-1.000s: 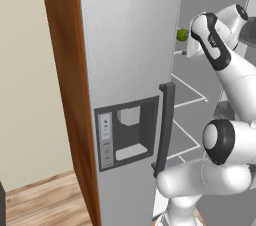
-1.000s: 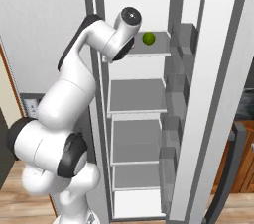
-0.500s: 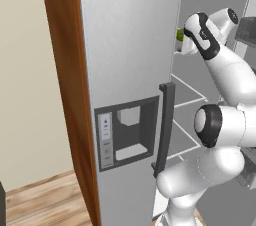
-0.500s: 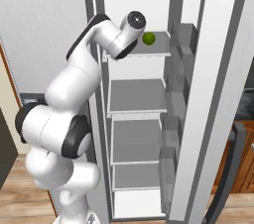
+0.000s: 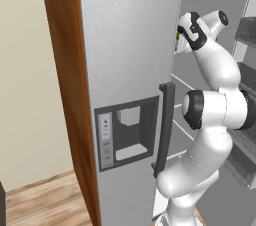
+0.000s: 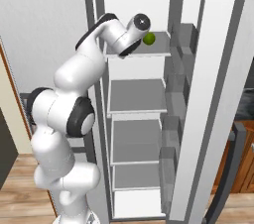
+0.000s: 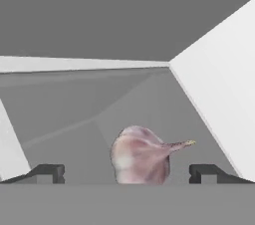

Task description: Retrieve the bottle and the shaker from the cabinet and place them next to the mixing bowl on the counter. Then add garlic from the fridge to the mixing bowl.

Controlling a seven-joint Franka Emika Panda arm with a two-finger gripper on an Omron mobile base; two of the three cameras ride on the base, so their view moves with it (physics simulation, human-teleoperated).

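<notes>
Standing by the open fridge [image 6: 208, 94], what matters is plain: the garlic [image 7: 142, 156] lies straight ahead of the gripper [image 7: 127, 173], centred in the gap between its two dark fingertips [image 7: 47, 171], which stand spread wide with nothing between them yet and well apart from the bulb on both sides. The arm is reaching into the top of the fridge, its hand up at the highest shelf [image 6: 141, 54], and the bulb rests on that shelf floor, well away from the back corner where the rear wall meets the side wall. Its long axis runs across the line of approach: the fat rounded body sits on the left and the thin stem points off to the right, slightly upward, as the hand camera sees it. So I judge a short push forward would bring the fingers either side of the body. The bulb is pinkish-mauve with paler patches and a tan stem tip. A small green round thing [image 6: 149, 38] sits on the same shelf beside the wrist.
</notes>
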